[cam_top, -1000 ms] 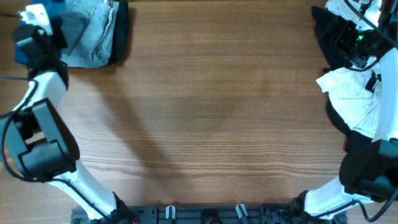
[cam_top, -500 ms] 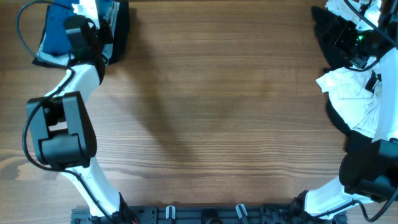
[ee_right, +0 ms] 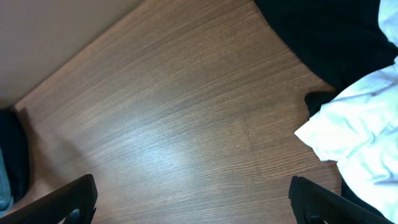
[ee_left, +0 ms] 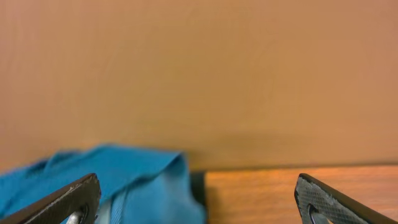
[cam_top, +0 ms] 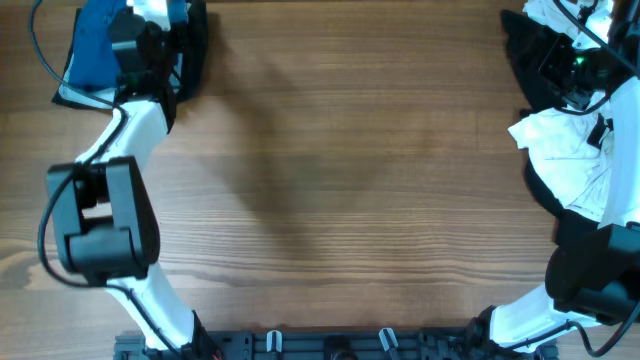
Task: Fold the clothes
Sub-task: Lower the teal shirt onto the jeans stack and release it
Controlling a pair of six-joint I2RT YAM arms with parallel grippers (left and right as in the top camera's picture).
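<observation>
The deep-blue shirt (cam_top: pixel 88 55) lay bunched at the 11 o'clock corner of the wooden table (cam_top: pixel 350 180). Its far side was cut off by the top edge of the overhead view, and its 3 o'clock side was hidden under the left arm. A dark garment (cam_top: pixel 196 50) showed just beyond that arm, mostly covered, so its outline was hard to make out.

In the left wrist view the left gripper (ee_left: pixel 196 190) stood wide open. Only the tips of its fingers (ee_left: pixel 68 198) were in frame, and they held nothing. The blue cloth lay below and behind the jaws, toward 7 o'clock.

The right gripper (ee_right: pixel 193 202) was also spread open over bare wood, its fingers cropped at the bottom edge. At 3 o'clock of the table a white garment (cam_top: pixel 560 150) lay crumpled over black fabric (cam_top: pixel 522 50), both partly hidden by the right arm.
</observation>
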